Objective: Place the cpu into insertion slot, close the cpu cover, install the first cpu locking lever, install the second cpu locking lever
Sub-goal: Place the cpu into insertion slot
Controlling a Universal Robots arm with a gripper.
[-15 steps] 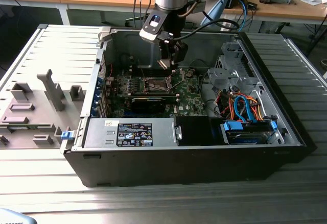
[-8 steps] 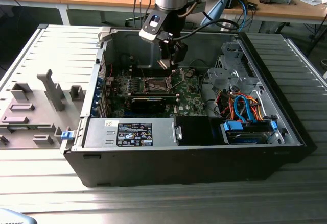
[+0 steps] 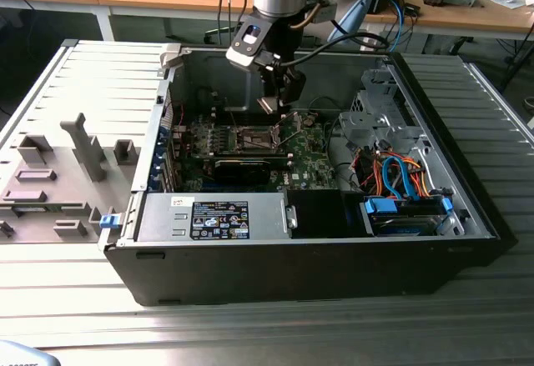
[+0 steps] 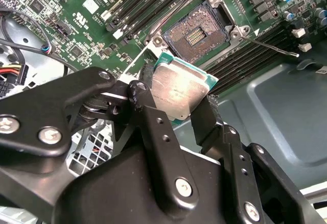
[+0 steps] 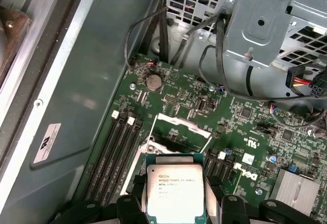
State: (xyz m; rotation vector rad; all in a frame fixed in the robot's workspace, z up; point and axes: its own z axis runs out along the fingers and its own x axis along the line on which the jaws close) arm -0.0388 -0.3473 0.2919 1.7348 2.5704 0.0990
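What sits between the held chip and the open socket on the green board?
Nothing: in the second wrist view only open air separates the cpu from the insertion slot.

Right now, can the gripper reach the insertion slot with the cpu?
Probably yes: the gripper holds the cpu near the insertion slot, whose contacts lie bare, nothing between them.

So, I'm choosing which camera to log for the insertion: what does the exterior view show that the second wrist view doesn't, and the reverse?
From the exterior view: the whole open computer case, its power supply, and the blue and orange cables toward the exterior view's right.
From the second wrist view: the silvery cpu clamped in the tool, the contact grid inside the uncovered insertion slot, and a thin locking lever sticking out.
In both: the green motherboard, the slot, and the black tool above them.
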